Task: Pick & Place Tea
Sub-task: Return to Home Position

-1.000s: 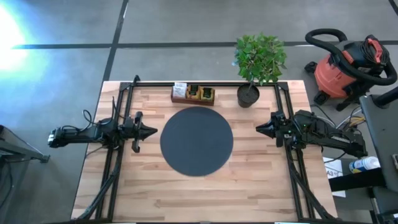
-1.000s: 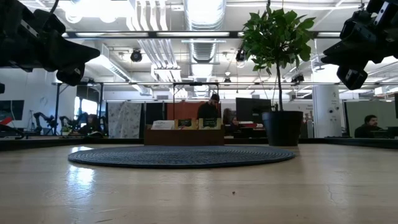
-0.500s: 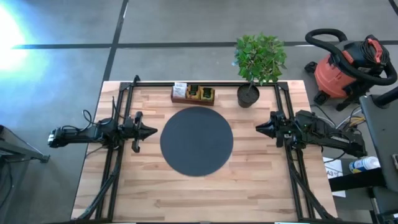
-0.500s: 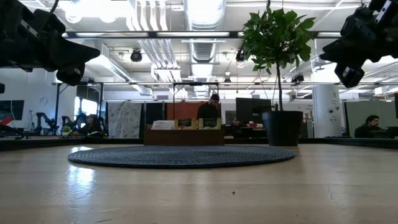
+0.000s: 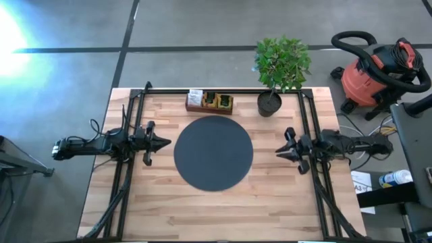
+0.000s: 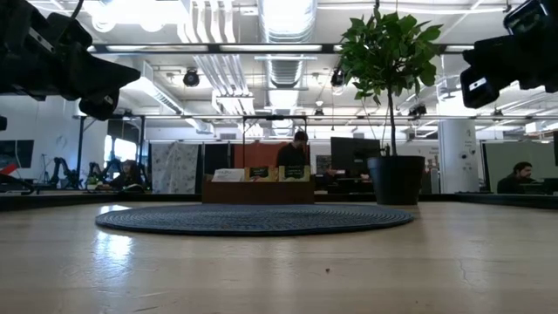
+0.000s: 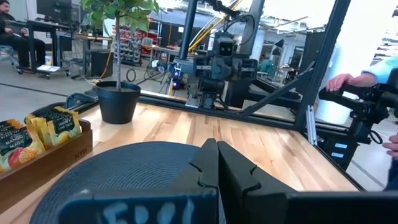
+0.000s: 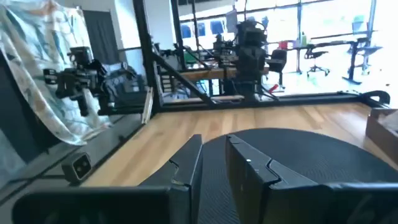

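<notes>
The tea sachets (image 5: pixel 214 100), orange, yellow and green, stand upright in a small wooden box (image 5: pixel 210 104) at the table's far edge; the left wrist view shows these sachets (image 7: pixel 37 127) too. A round black mat (image 5: pixel 213 153) lies flat in the table's middle. My left gripper (image 5: pixel 166 143) hovers level just off the mat's left rim, shut, with nothing in it (image 7: pixel 216 149). My right gripper (image 5: pixel 277 150) hovers level off the mat's right rim, pointing at the mat. A narrow gap shows between its fingers (image 8: pixel 213 149), and nothing is in it.
A potted plant (image 5: pixel 270 102) stands at the far right of the table, next to the box. Black frame rails (image 5: pixel 128 175) run along both sides of the table. A red shop vacuum (image 5: pixel 371 74) stands on the floor beyond the right edge. A person's hand (image 7: pixel 339 81) shows off the table.
My right gripper has swung toward the table's near edge and rolled about its own axis, so the arm now lies straight across the table's right side. The left arm, the mat and the box have kept still.
</notes>
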{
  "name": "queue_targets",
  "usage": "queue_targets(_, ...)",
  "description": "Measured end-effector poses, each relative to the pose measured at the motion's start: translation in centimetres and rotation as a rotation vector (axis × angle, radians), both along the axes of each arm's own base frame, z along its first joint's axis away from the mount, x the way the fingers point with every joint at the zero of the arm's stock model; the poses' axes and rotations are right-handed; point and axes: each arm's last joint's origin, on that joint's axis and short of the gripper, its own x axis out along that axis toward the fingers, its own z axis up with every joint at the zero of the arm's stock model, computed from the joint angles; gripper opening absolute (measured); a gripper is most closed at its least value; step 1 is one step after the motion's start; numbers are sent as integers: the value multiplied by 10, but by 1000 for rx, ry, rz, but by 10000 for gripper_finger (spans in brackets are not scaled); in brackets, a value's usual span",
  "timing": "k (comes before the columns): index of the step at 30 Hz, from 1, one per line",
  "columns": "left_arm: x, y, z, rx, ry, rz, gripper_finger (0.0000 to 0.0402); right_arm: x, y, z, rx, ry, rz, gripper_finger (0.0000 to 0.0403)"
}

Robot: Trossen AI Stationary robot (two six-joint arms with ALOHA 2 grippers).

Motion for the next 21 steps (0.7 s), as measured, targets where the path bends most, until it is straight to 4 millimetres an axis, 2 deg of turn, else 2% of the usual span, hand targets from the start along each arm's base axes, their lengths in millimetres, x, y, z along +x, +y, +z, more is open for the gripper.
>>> queue_targets(11,0,0,0,0,5,-2,0,0,2,-2,-158,-15,-4,68)
queue_targets(21,0,0,0,0,6,-2,0,0,2,-2,-148,-13,-3,68)
